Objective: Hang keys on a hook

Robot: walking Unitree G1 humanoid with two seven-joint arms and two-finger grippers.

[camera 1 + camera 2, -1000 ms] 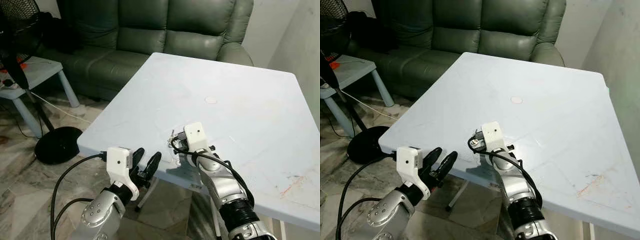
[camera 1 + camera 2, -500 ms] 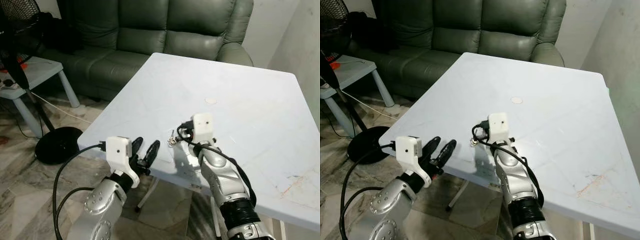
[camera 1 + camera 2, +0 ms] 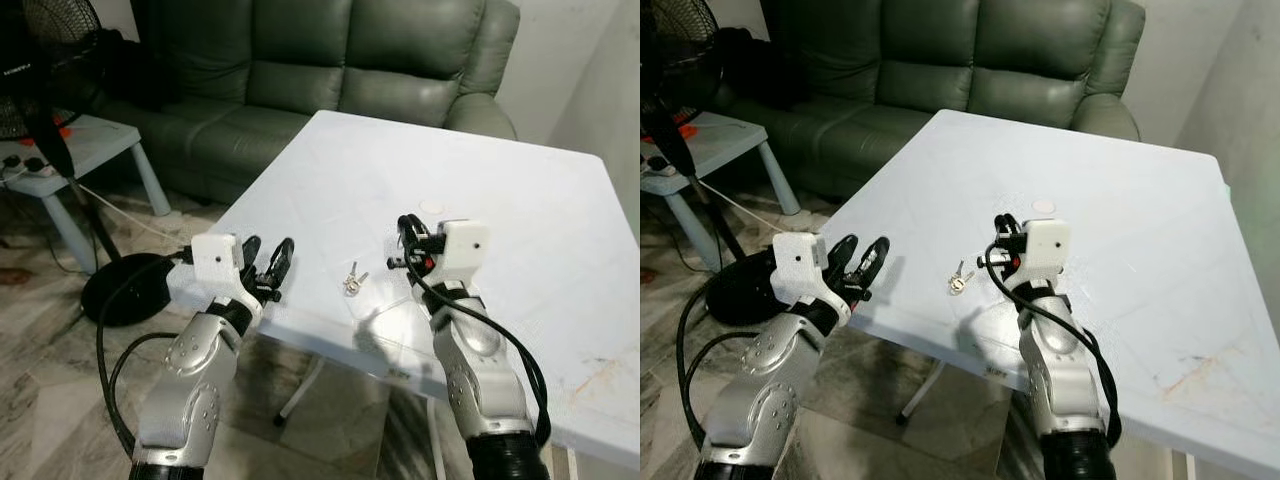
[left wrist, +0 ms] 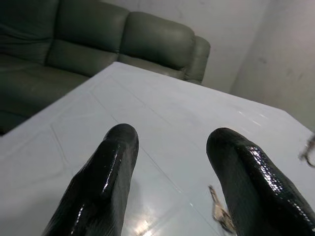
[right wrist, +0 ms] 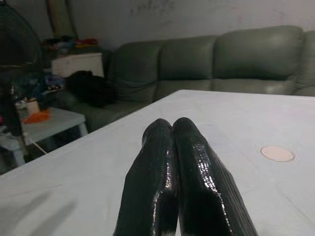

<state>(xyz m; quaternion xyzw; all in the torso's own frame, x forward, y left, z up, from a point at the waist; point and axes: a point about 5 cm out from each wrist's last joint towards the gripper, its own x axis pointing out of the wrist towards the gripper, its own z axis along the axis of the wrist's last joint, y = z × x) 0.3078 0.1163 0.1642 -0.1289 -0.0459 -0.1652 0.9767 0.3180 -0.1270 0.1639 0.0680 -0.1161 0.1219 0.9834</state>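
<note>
Keys: flat on white table; between both grippers
Left gripper: fingers apart, empty; at table edge
Right gripper: fingers pressed together, empty; above table

Shiny metal keys on a smooth matt white plastic table; glossy green leather sofa.

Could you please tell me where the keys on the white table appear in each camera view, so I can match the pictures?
Left eye view: keys on the white table, between the two grippers.
Right eye view: keys near the table's front edge.
Left wrist view: blurred, keys low beside one black finger.
Right wrist view: keys not in it.
Shared landmark: the green sofa behind the table.
</note>
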